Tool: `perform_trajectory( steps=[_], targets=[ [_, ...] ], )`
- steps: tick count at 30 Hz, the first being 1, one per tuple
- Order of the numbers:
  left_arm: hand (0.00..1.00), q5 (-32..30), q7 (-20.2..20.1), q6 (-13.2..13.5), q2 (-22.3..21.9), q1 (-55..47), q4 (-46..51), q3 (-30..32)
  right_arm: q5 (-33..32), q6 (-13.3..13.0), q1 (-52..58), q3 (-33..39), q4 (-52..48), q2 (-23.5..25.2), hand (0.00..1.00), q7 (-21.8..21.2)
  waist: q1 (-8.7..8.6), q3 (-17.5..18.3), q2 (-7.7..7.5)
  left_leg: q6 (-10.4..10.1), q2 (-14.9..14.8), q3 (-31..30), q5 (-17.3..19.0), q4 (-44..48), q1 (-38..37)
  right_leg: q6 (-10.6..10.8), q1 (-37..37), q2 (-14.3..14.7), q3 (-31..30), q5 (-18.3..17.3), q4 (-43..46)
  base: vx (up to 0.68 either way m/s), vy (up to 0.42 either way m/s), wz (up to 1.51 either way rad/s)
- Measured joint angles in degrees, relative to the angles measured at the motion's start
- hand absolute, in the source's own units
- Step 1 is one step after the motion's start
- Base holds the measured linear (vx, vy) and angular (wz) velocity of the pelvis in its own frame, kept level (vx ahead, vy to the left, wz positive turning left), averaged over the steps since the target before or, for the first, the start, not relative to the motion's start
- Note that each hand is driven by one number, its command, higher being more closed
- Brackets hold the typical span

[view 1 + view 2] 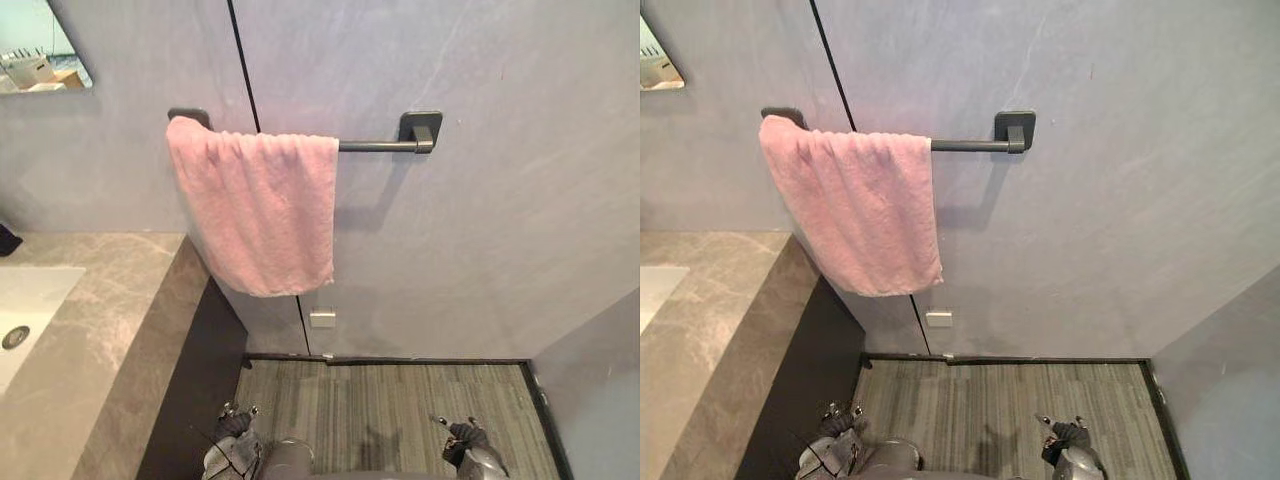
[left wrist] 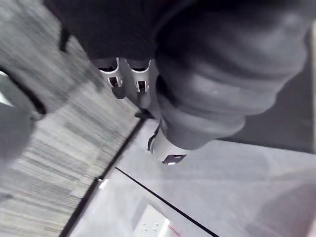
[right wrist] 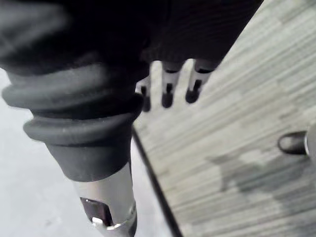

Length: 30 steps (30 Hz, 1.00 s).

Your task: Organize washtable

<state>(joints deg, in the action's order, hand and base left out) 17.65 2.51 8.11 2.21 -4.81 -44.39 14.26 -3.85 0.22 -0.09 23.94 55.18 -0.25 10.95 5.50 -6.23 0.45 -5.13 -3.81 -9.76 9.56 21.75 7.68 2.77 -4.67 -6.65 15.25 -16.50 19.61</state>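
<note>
A pink towel [image 1: 255, 205] hangs folded over the left part of a dark towel bar [image 1: 375, 146] on the grey wall. To the left lies the grey stone washtable [image 1: 110, 320] with a white sink [image 1: 25, 310] set in it. My left hand [image 1: 232, 428] hangs low beside the washtable's dark front, fingers [image 2: 118, 79] straight and holding nothing. My right hand [image 1: 465, 438] hangs low over the floor on the right, its fingers [image 3: 168, 91] straight too, with nothing in them. Both hands are well below the towel.
A mirror [image 1: 40, 50] is at the top left of the wall. A small white wall plate [image 1: 322, 318] sits under the towel. A dark object [image 1: 6, 240] stands at the washtable's left edge. Striped grey floor [image 1: 390, 400] spreads between the walls.
</note>
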Motion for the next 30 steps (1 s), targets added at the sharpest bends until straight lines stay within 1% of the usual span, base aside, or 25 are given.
perform_trajectory(
  steps=[2,3,5,6,8,10,11,12,14,17,18,20,21,22,23,24,25,26,27,29,30],
  targets=[
    [0.00,-0.2,0.0,0.3,2.8,-0.7,5.9,-0.1,0.0,0.0,0.3,-0.7,-0.3,0.7,0.00,-0.1,-0.03,-0.5,-0.79,-0.3,-0.2,1.1,-0.5,-3.2,-1.5,0.3,0.0,-0.2,-0.6,1.0,-1.0,-0.02,0.064,-0.23],
    [0.00,-0.2,0.2,0.7,4.1,-1.2,8.8,0.1,-0.1,0.0,0.8,-2.2,-0.8,1.0,0.00,0.0,0.17,-0.5,-1.06,-0.2,-0.3,2.1,-1.3,-5.3,-2.5,0.7,-0.1,-0.2,-1.6,2.3,-1.9,-0.04,0.067,-0.28],
    [0.00,-0.1,0.8,1.4,4.9,-2.1,13.4,1.3,0.0,-0.3,2.6,-4.8,-2.1,1.3,0.00,-0.2,0.10,-0.2,-1.47,0.3,0.0,2.8,-2.5,-8.1,-3.7,1.2,-0.1,-0.9,-2.8,3.3,-2.9,-0.05,0.079,-0.24],
    [0.00,-0.1,1.4,1.5,4.9,-2.1,14.5,1.8,0.0,-0.4,3.1,-5.4,-2.3,1.4,0.00,-0.4,0.11,-0.2,-1.55,0.5,0.2,3.1,-3.0,-8.9,-4.0,1.4,0.0,-1.1,-3.0,3.6,-3.2,-0.07,0.106,-0.17],
    [0.00,0.3,4.3,2.9,4.7,-2.2,18.1,3.2,0.1,-0.9,4.7,-7.0,-2.3,2.2,0.00,-1.2,-0.02,0.0,-1.95,0.9,1.1,3.4,-4.6,-12.5,-5.2,1.8,-0.1,-2.0,-3.7,4.3,-4.6,-0.09,0.091,-0.12],
    [0.00,0.5,6.3,3.6,4.2,-3.0,21.1,4.2,0.1,-1.1,5.6,-7.8,-2.3,2.8,0.00,-1.2,-0.07,0.1,-2.19,0.8,1.4,3.6,-5.8,-15.2,-6.4,1.9,-0.2,-2.2,-4.4,4.6,-5.9,-0.04,0.025,-0.08],
    [0.00,0.8,7.7,3.7,3.5,-3.3,23.3,4.4,0.2,-1.3,6.2,-8.7,-2.7,2.6,0.00,-1.1,-0.02,0.2,-2.28,0.8,1.5,3.4,-6.8,-16.6,-6.8,1.9,-0.2,-2.3,-4.3,4.6,-6.5,-0.04,0.003,0.03],
    [0.00,0.8,8.0,3.7,3.0,-3.3,24.3,4.5,0.5,-1.4,6.3,-8.9,-2.7,2.4,0.00,-1.1,-0.04,0.2,-2.27,0.8,1.5,3.2,-7.3,-17.3,-7.1,2.0,-0.3,-2.2,-4.3,4.8,-6.8,-0.04,-0.021,0.12],
    [0.00,0.6,10.1,3.7,1.8,-3.8,27.8,4.9,1.3,-1.5,6.6,-9.3,-2.7,2.0,0.00,-1.1,-0.10,0.2,-2.35,0.7,1.5,2.7,-9.0,-20.0,-8.6,1.9,-1.1,-2.0,-3.8,5.0,-7.4,-0.04,-0.019,0.12],
    [0.00,-0.3,11.6,3.8,0.3,-4.9,33.9,5.6,2.4,-1.7,7.6,-9.6,-2.5,2.0,0.00,-1.1,-0.20,0.4,-2.59,0.3,1.5,2.1,-9.9,-22.4,-9.4,1.8,-2.0,-1.5,-3.3,5.0,-8.7,-0.04,-0.018,0.10],
    [0.00,-0.5,12.0,3.9,0.1,-5.4,37.4,5.7,2.5,-1.7,8.3,-10.1,-2.5,1.9,0.00,-1.1,-0.11,0.7,-2.81,0.1,1.4,1.9,-10.2,-23.2,-9.4,1.8,-2.0,-1.3,-3.2,5.0,-9.1,0.01,-0.017,0.08],
    [0.00,-1.0,12.7,4.1,0.5,-5.3,41.0,6.5,3.0,-1.6,9.0,-11.1,-1.8,1.2,0.00,-1.2,-0.10,0.8,-3.06,-0.1,1.2,1.6,-11.0,-23.7,-9.4,1.8,-2.2,-0.9,-2.9,5.1,-9.3,0.05,-0.030,0.07],
    [0.00,-1.7,13.3,4.6,2.1,-5.2,43.9,7.2,3.2,-1.7,9.0,-11.0,-1.4,0.7,0.00,-1.2,-0.05,1.0,-3.32,-0.1,1.0,1.4,-11.2,-23.5,-9.4,1.7,-2.1,-0.4,-2.9,5.2,-9.4,0.07,-0.040,0.04],
    [0.00,-2.0,13.4,4.8,3.4,-5.1,44.7,7.5,3.5,-1.7,9.2,-11.0,-1.2,0.4,0.00,-1.2,-0.04,1.0,-3.31,-0.1,1.0,1.3,-11.2,-23.3,-9.3,1.7,-2.2,-0.4,-2.9,5.2,-9.3,0.08,-0.037,0.10],
    [0.00,-2.3,13.5,5.0,7.2,-4.8,46.1,8.6,4.1,-1.7,9.1,-11.0,-0.7,-0.1,0.00,-1.3,-0.03,1.0,-3.25,-0.1,1.1,0.8,-11.2,-23.0,-9.2,1.6,-2.5,-0.3,-2.9,5.2,-9.3,0.05,-0.008,0.15],
    [0.00,-2.4,13.5,5.2,9.2,-4.6,46.5,8.9,4.3,-1.8,9.1,-11.0,-0.6,-0.4,0.00,-1.3,-0.02,1.0,-3.21,-0.1,1.1,0.6,-11.2,-22.9,-9.2,1.6,-2.7,-0.2,-2.9,5.2,-9.3,0.06,-0.007,0.29],
    [0.00,-2.4,13.2,5.9,13.5,-3.8,46.8,9.7,4.4,-1.8,9.1,-11.0,-0.2,-0.9,0.00,-1.5,0.06,1.1,-3.06,-0.1,1.1,0.2,-11.2,-22.9,-9.4,1.6,-3.1,-0.1,-3.0,5.2,-9.3,0.07,0.002,0.28],
    [0.00,-2.4,12.3,6.2,16.8,-3.0,46.8,10.8,4.5,-1.8,9.1,-11.0,0.2,-1.5,0.00,-2.2,0.21,1.3,-2.92,-0.1,1.1,0.1,-11.2,-22.9,-9.5,1.6,-3.0,-0.1,-3.3,5.2,-9.1,0.07,0.008,0.23],
    [0.00,-2.4,12.0,6.4,18.3,-2.8,46.8,11.3,4.5,-1.9,9.1,-11.0,0.2,-1.8,0.00,-2.5,0.36,1.4,-2.82,-0.1,1.1,0.0,-11.2,-22.9,-9.5,1.6,-3.0,-0.1,-3.6,5.2,-9.1,0.05,0.019,0.11],
    [0.00,-2.3,10.8,6.4,23.5,-2.7,46.8,11.7,4.5,-1.9,9.3,-11.0,0.2,-2.4,0.00,-2.7,0.87,1.8,-2.25,-0.1,1.3,-0.2,-11.2,-23.0,-9.4,1.5,-3.0,-0.1,-4.8,5.3,-9.0,0.01,0.033,0.04],
    [0.00,-2.2,10.3,6.4,24.4,-2.5,46.8,11.7,4.5,-1.9,9.4,-11.0,0.2,-2.5,0.00,-3.0,1.08,1.9,-2.14,-0.1,1.3,-0.3,-11.1,-23.0,-9.4,1.5,-2.9,-0.1,-4.9,5.3,-9.0,0.00,0.000,0.00]
  ],
)
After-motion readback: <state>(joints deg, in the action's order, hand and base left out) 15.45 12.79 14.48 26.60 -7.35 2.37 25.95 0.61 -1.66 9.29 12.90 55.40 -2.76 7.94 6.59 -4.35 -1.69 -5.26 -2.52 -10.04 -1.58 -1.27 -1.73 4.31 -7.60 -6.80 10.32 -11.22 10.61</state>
